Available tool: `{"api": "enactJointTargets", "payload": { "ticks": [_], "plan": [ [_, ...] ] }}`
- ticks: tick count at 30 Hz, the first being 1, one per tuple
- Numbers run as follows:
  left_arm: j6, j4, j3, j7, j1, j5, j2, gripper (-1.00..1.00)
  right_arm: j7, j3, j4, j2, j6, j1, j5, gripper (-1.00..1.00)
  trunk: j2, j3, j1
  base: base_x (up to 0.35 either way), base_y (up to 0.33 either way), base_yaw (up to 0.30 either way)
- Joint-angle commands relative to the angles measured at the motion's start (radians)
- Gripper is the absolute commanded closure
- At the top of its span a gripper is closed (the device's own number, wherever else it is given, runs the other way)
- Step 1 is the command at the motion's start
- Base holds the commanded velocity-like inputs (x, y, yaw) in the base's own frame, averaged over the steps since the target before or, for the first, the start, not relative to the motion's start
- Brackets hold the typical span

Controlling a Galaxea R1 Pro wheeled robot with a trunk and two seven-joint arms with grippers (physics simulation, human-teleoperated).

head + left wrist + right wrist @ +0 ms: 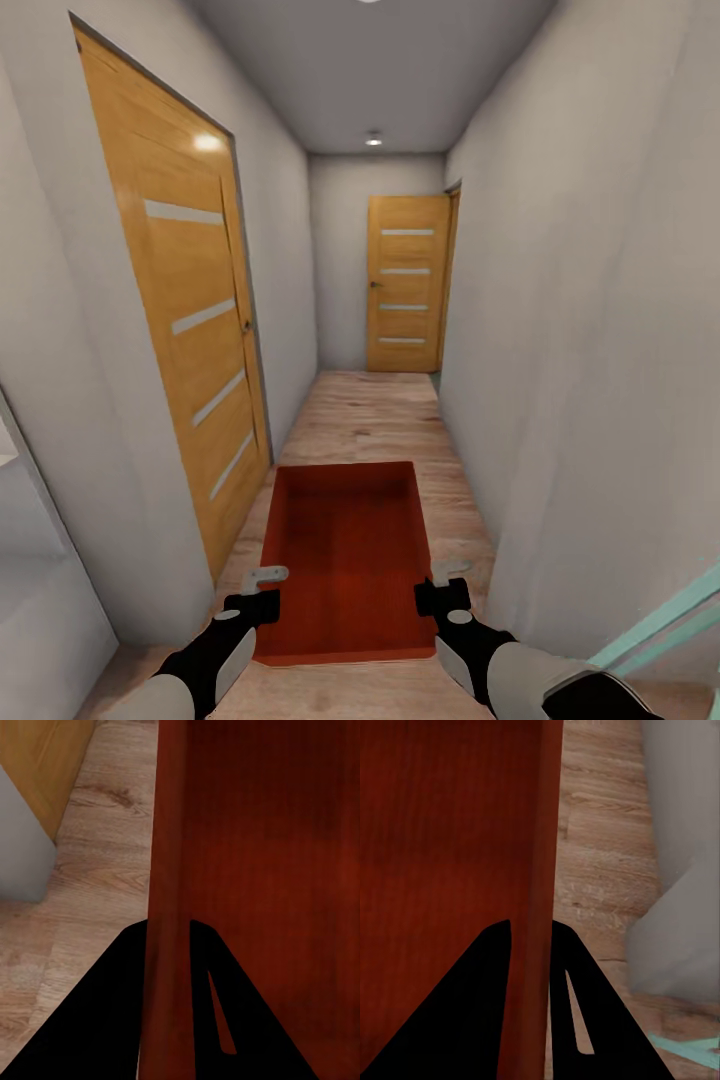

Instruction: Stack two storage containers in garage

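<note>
Hallway, plank floor (360,410), white walls. Left to right:

Near door (185,330) in the left wall, shut, wood with pale strips.

Left pincer (262,590) clamped on the left wall of the bin (345,550). In the left wrist view the pincer (166,975) has its dark fingers (97,1020) either side of the red wall (169,870), closed down to that wall's thickness.

The bin sits between the two arms, held out in front of the robot, open top up, above the planks (only one bin can be made out; whether a second is nested inside cannot be told).

Far door (405,285) at the corridor's end, open.

Right pincer (448,585) grips the bin's right wall the same way; in the right wrist view the pincer (531,975) straddles the wall (544,832), shut on it.

A pale green strip (660,625) shows at the lower right, unidentified.

Step in hand, by judgement: carrying, mid-transit, not in the garage (floor here is wood, not concrete). Next move calls for driving straight down the narrow passage with both grips held level and the bin kept off the walls. The door ahead is already open, so it needs no opening while both arms are occupied.
</note>
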Motion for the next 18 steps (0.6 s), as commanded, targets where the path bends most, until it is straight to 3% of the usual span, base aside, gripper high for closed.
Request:
{"api": "enactJointTargets", "payload": {
  "ticks": [1,10,18],
  "plan": [
    [-0.026,-0.006,0.053,0.013,-0.001,0.003,0.002,1.0,0.005,-0.043,0.002,0.001,0.0,0.0,0.0,1.0,-0.002,-0.002,0.001,0.326,0.152,0.0],
    [-0.027,-0.006,0.053,0.013,-0.001,0.002,0.002,1.0,0.005,-0.043,0.002,0.001,0.0,0.0,0.0,1.0,-0.002,-0.002,0.001,0.326,0.142,0.0],
    [-0.027,-0.005,0.053,0.013,-0.001,0.001,0.004,1.0,0.005,-0.043,0.002,0.001,0.0,0.0,0.0,1.0,-0.002,-0.002,0.001,0.326,0.021,0.0]
  ]
}}
